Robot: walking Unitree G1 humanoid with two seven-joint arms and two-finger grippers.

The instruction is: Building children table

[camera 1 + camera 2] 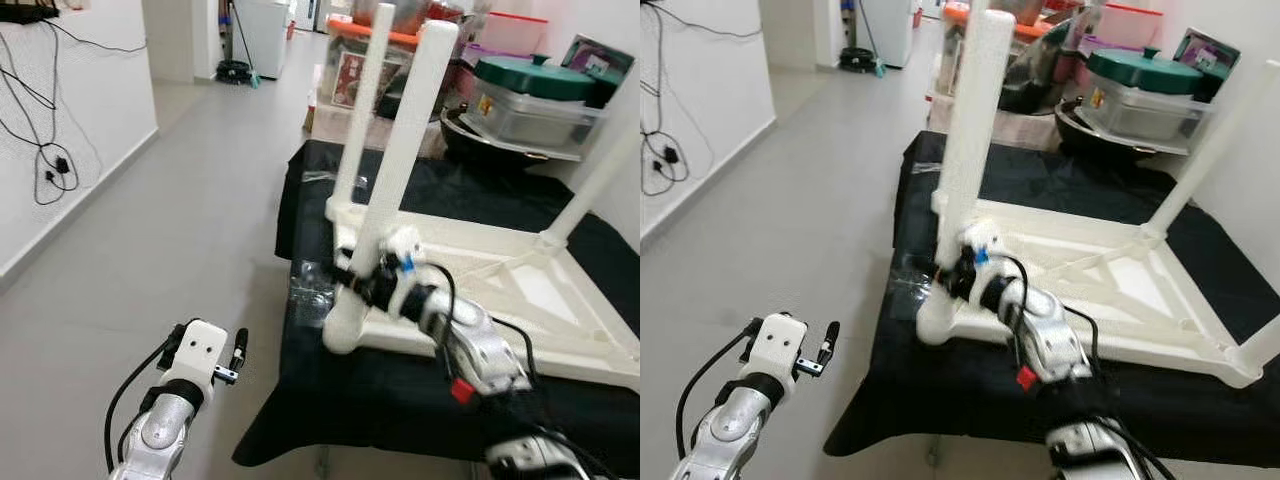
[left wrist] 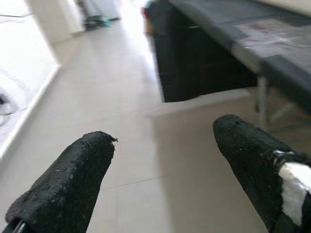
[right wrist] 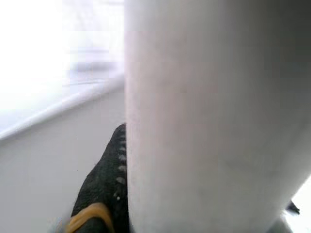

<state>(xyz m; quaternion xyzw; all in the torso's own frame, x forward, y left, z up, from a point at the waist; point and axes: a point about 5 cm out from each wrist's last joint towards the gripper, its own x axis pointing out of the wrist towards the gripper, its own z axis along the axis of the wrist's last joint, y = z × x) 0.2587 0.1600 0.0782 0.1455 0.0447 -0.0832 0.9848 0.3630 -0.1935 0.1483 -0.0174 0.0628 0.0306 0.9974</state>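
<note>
Right pincer (image 1: 352, 280) clamps white table leg (image 1: 400, 160) (no legible writing)

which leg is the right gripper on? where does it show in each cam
Left eye: near white leg, centre, rising from the upturned table's front left corner; right gripper clamps its base.
Right eye: same leg, left of centre, upright.
Left wrist: no sign of the leg; open left gripper over floor.
Right wrist: leg close up, black finger against it.
Shared landmark: black tablecloth.
</note>
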